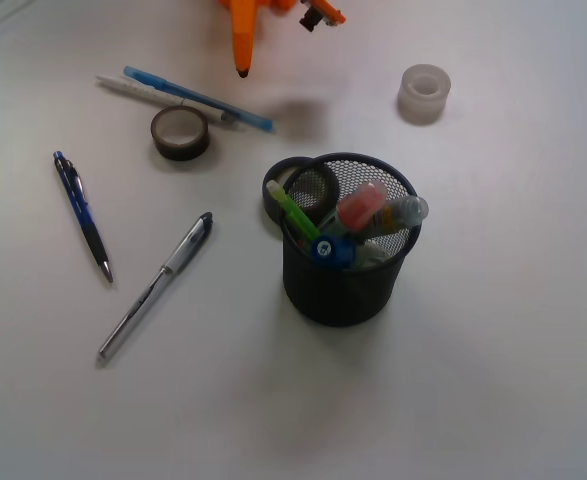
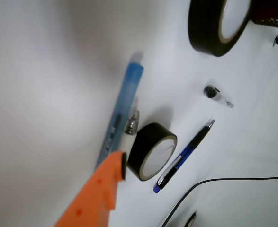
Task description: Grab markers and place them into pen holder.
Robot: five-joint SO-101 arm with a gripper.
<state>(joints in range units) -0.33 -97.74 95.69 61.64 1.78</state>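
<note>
The black mesh pen holder (image 1: 345,290) stands right of centre in the front view, and its edge shows at the top right corner of the wrist view (image 2: 272,13). Inside it lean a pink-capped marker (image 1: 361,205), a blue-capped marker (image 1: 325,248) and a third marker with a greyish end (image 1: 405,211), beside a slim green pencil (image 1: 295,212). My orange gripper (image 1: 281,40) hangs at the top edge, well behind the holder, open with nothing in it. Only one finger (image 2: 111,176) shows in the wrist view, above a blue pen.
A brown tape roll (image 1: 181,132), a blue pen (image 1: 198,98) and a white pen (image 1: 128,87) lie under the gripper. A black tape roll (image 1: 295,182) touches the holder's back. A white roll (image 1: 424,93) sits far right. Two pens (image 1: 83,215) (image 1: 156,285) lie at left.
</note>
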